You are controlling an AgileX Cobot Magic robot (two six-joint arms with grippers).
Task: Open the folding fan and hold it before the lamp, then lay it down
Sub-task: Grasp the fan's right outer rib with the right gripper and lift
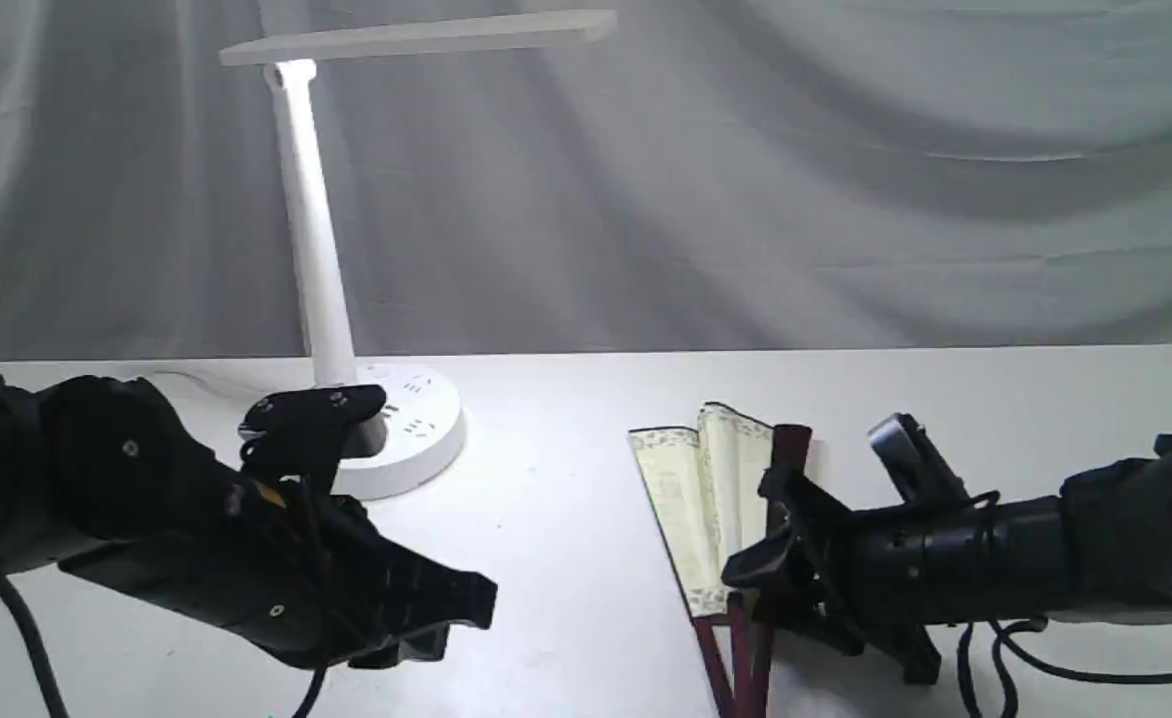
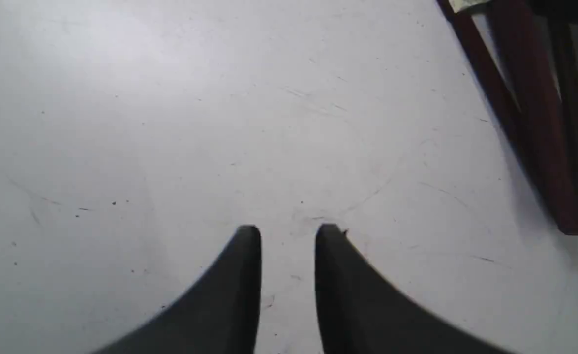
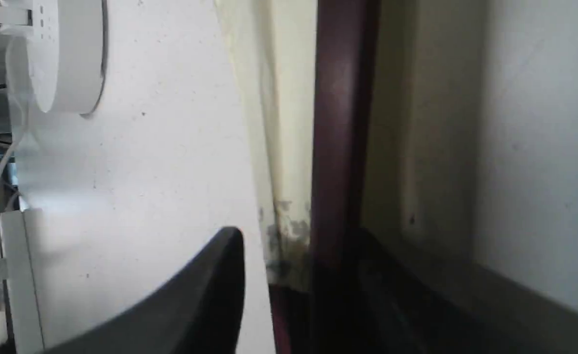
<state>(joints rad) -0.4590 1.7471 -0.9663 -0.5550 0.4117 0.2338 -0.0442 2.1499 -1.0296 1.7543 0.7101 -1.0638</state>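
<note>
Maroon guard of the fan (image 1: 705, 499) sits between the right gripper's (image 1: 753, 529) parted jaws; the fan lies half-spread on the table (image 1: 566, 558), right of the lamp (image 1: 316, 249). Left gripper (image 2: 289, 236) is narrowly parted and empty. Best bet: pinch squarely, sweep open slowly.

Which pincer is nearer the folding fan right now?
Right. The right pincer is at the folding fan, open, with its fingers either side of the maroon outer rib. The left pincer is over the table, left of the fan in the exterior view and apart from it.
</note>
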